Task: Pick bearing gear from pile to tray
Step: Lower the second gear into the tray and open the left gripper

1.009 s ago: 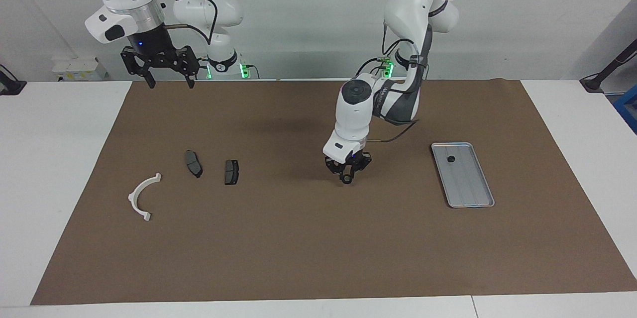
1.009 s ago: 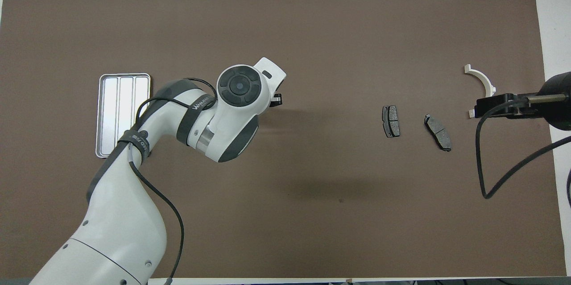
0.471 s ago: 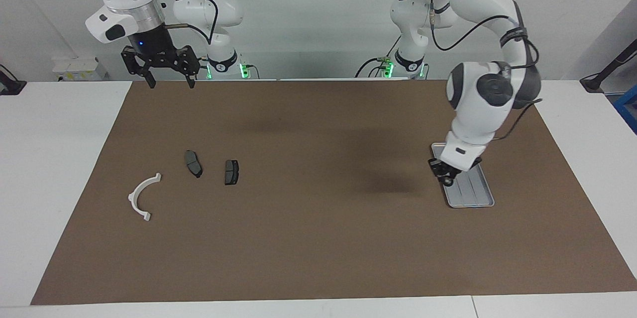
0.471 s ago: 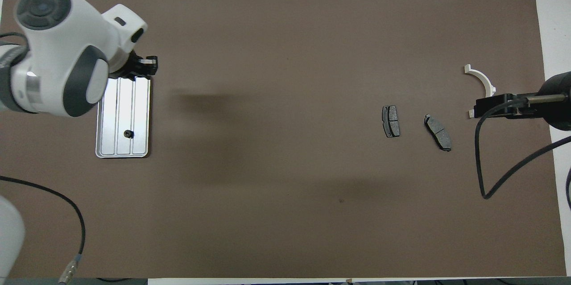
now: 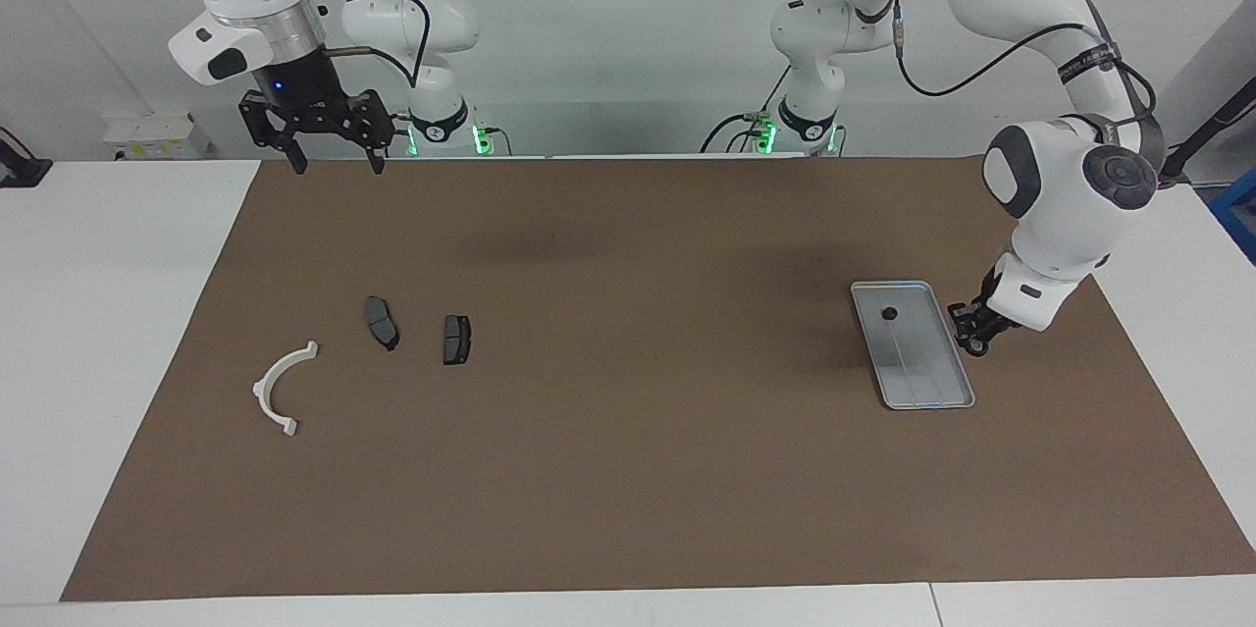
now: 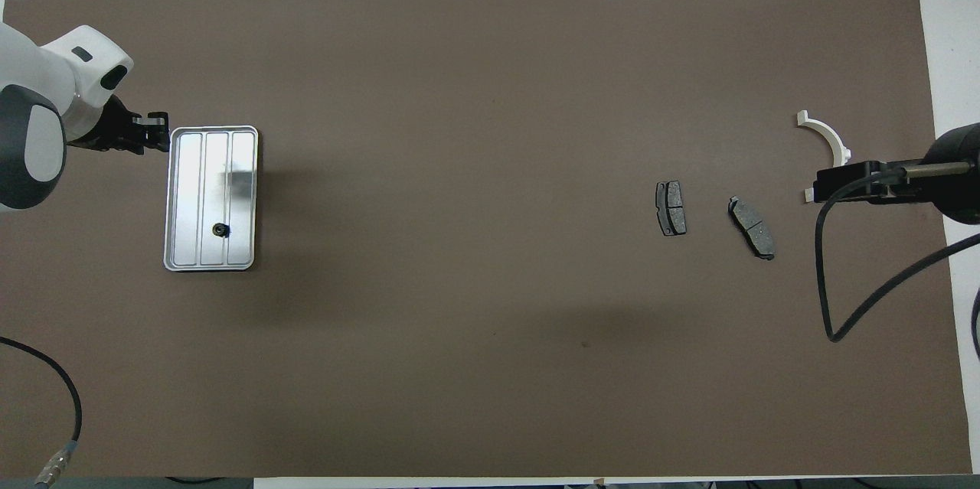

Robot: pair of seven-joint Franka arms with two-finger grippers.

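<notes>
The silver tray (image 5: 927,382) lies on the brown mat toward the left arm's end and also shows in the overhead view (image 6: 200,167). One tiny black round piece (image 5: 889,314) (image 6: 220,229) lies in it. My left gripper (image 5: 973,340) (image 6: 158,133) hangs low over the mat just beside the tray's long rim, shut on a small black round piece (image 5: 974,346). The pile lies toward the right arm's end: a white half-ring bracket (image 5: 283,387) (image 6: 825,135) and two dark brake pads (image 5: 382,322) (image 5: 456,339). My right gripper (image 5: 334,148) waits raised and open, its hand showing in the overhead view (image 6: 842,183).
A large brown mat (image 5: 628,490) covers the white table. The right arm's black cable (image 6: 842,305) loops over the mat near the bracket. A tiny dark speck (image 6: 586,344) lies on the mat nearer the robots.
My left gripper carried the small black piece from mid-mat across the tray to the mat beside the tray's rim. The right arm has not moved.
</notes>
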